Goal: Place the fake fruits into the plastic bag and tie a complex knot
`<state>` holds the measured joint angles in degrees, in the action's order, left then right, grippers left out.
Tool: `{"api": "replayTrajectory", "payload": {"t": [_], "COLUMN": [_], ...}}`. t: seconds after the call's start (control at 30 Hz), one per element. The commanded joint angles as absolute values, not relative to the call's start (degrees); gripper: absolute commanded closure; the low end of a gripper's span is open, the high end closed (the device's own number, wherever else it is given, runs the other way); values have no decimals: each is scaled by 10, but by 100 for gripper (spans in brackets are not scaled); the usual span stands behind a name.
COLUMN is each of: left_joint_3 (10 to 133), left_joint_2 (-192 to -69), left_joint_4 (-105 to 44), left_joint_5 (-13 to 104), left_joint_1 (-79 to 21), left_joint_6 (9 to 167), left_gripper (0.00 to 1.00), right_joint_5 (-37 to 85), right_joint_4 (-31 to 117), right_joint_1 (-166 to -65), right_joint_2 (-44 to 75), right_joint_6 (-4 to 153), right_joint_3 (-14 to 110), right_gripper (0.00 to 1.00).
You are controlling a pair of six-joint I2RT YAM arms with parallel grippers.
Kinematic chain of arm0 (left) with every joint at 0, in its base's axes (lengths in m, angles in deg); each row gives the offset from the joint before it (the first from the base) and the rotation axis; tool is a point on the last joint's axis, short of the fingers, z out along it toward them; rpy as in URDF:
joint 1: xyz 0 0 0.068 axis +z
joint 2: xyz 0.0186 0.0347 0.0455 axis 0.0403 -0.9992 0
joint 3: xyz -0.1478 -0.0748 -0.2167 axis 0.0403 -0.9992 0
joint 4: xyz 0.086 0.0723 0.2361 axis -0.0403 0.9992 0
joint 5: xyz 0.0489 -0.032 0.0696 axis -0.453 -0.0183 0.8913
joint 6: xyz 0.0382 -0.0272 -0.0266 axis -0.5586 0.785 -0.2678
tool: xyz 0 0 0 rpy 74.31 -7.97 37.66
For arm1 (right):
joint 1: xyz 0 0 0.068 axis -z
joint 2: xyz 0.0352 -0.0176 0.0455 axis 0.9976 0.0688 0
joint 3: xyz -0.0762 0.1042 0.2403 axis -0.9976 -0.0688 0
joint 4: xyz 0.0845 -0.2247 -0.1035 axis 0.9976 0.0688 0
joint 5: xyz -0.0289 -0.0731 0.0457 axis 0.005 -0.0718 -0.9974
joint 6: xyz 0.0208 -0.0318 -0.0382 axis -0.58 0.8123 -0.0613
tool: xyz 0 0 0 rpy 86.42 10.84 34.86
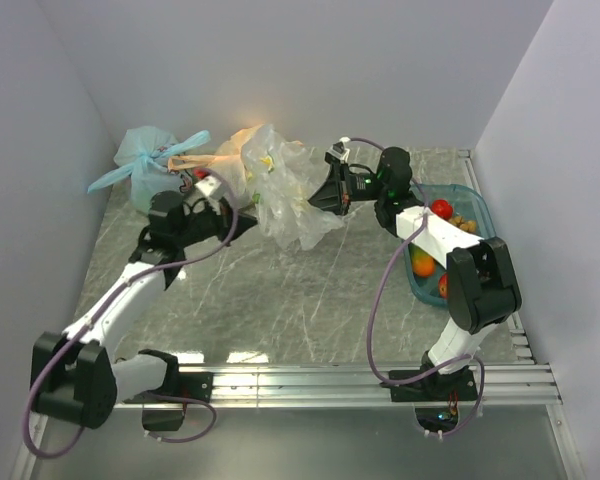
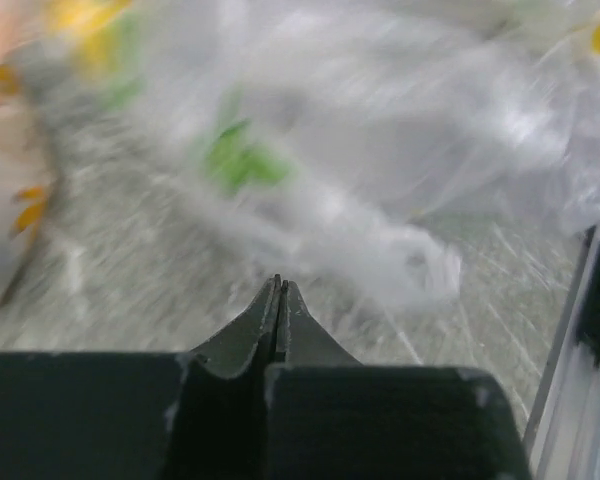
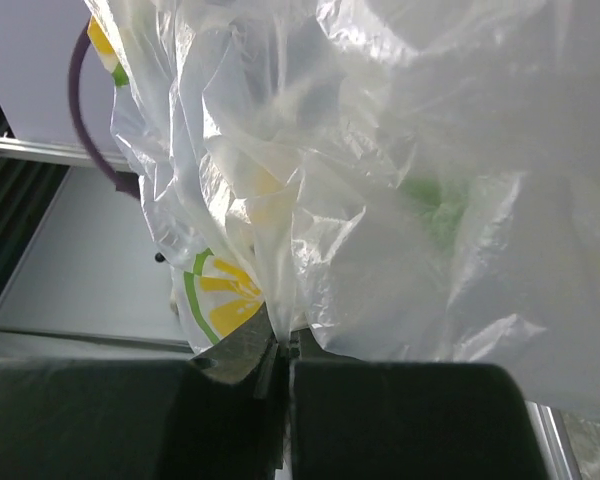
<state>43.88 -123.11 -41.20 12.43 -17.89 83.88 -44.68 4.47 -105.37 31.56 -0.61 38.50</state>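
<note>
Both arm bases are bolted to the rail (image 1: 310, 385) at the near edge of the grey marbled table (image 1: 280, 300). The left arm reaches up and inward from the left; the right arm rises at the right and bends back toward the centre. In its wrist view, the left gripper (image 2: 279, 292) has its fingers pressed together tip to tip. That view is blurred, so it cannot be told whether any film is caught between them. The right gripper (image 3: 277, 348) is clamped on a gathered fold of the plastic bag (image 1: 290, 190), which rises from between its closed fingers. The bag hangs crumpled between the two grippers at mid-table. It is clear film printed with yellow citrus slices ringed in green, and a green patch shows through it, either fruit or print. To the right, partly under the right arm, a teal bin (image 1: 480, 208) holds fake fruits (image 1: 441, 209), red and orange among them, well apart from the bag. At the far wall an orange bag (image 1: 235, 148) lies just behind the clear one, and a tied blue bag (image 1: 145, 165) stands to its left.
</note>
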Motion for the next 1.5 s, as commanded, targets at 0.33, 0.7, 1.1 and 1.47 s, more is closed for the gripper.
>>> {"api": "replayTrajectory", "payload": {"t": [0.33,0.7,1.1,1.47], "left_joint_3": [402,504,472,527], "left_joint_2": [-1120,-1336,-1277,-1322], "left_joint_4": [-365,-414,-153,-53], "left_joint_5": [55,179,132,48], "left_joint_1": [-97,-183,31,182], "left_joint_6": [965,1119,857,701], "left_gripper": [1,8,100,76], "right_joint_5": [-445,-446,-453,-449], "right_joint_4": [16,37,56,69], "right_joint_1": [-1021,-1054,-987,-964], "right_joint_2": [323,309,300,301], "right_joint_6": [15,22,26,40], "right_joint_3": [384,378,413,387], "right_gripper": [100,100,100,100]}}
